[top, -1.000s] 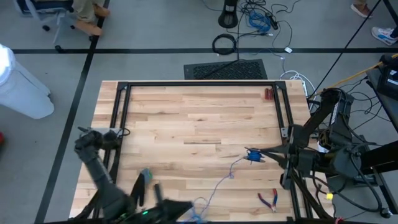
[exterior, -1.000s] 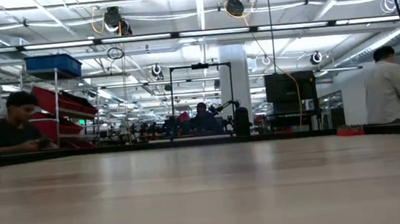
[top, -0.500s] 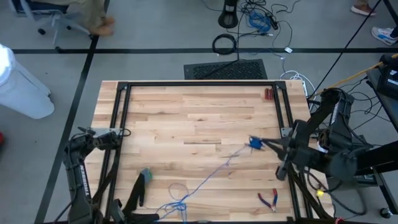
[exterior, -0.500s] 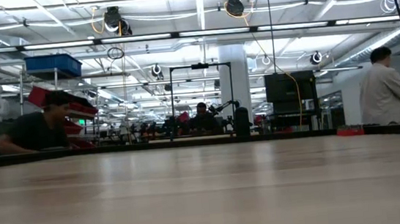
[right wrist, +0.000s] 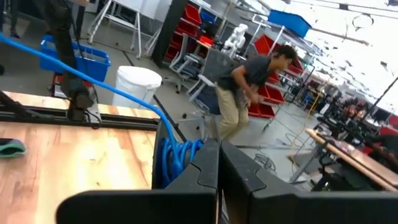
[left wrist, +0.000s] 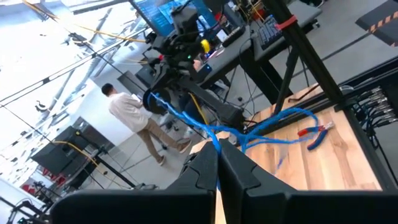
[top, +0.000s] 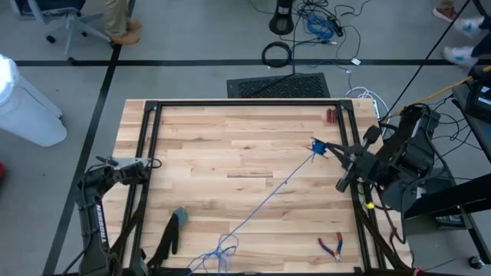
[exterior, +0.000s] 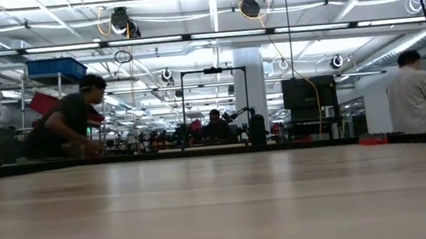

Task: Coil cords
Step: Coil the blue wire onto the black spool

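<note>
The cord (top: 268, 201) is thin and blue, drawn in a straight diagonal from a loose tangle at the bottom edge, left of centre, to its small wound coil right of centre, raised above the table.

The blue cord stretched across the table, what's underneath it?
Only bare wooden table lies under the blue cord. Its tangled end runs off the near edge, so what is beneath there cannot be seen. The red-handled pliers lie apart.
</note>
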